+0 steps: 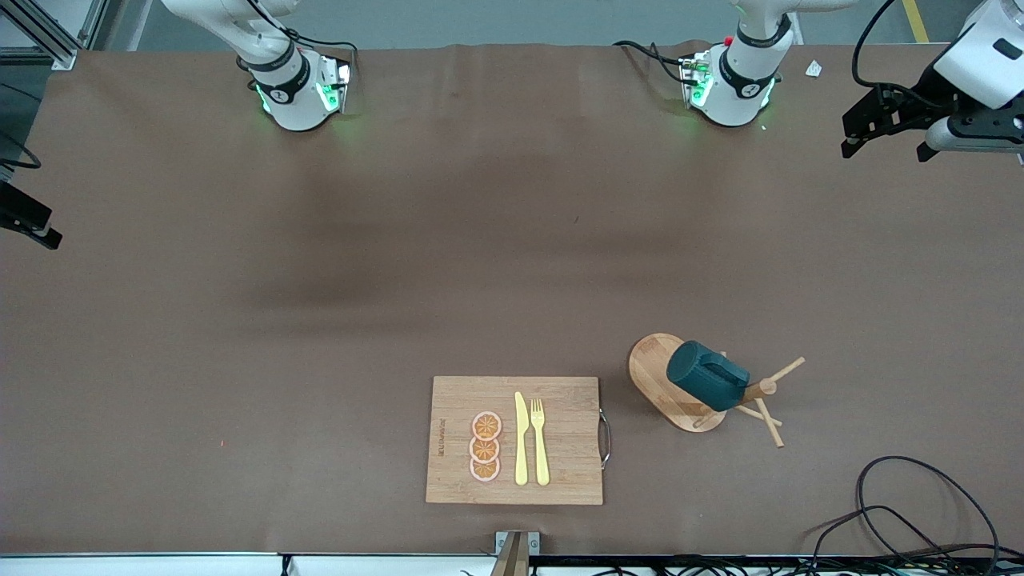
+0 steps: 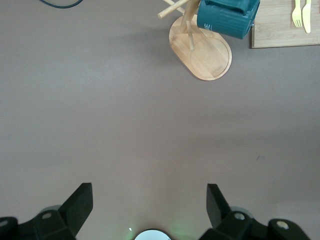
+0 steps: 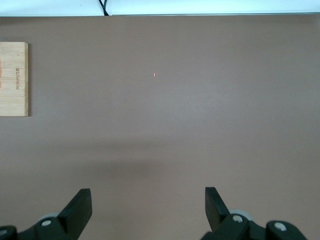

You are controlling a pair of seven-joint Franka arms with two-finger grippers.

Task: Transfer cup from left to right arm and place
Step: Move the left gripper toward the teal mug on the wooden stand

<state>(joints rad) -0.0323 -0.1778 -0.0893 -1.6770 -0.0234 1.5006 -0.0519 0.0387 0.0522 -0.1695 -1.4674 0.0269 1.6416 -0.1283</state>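
We see the cup [image 1: 707, 384] hung on a wooden mug rack [image 1: 670, 386], tilted, with one end toward the right arm's end of the desk [image 1: 240, 320]. The rack stands on an oval wooden base near the front-camera edge of the desk, toward the left arm's end. Several thin pegs of the rack project past the cup toward the left arm's end. In the left wrist view the cup [image 2: 227, 17] covers the upper part of the rack [image 2: 202, 52].

A wooden cutting board [image 1: 514, 440] lies flat close to the front-camera edge of the desk, near the middle of that edge, just beside the rack on the right arm's side. On the board we find three orange slices [image 1: 486, 446] in a row, and beside them a yellow knife [image 1: 521, 438] and a yellow fork [image 1: 540, 440], parallel to each other.

The left gripper [image 1: 888, 132] waits in the air over the left arm's end of the desk, near the robots' edge; its jaws stand wide and hold nothing. The right gripper [image 3: 147, 210] waits above bare desk surface at the right arm's end; its jaws also stand wide and hold nothing.

Black cables [image 1: 904, 520] lie at the front-camera corner at the left arm's end.
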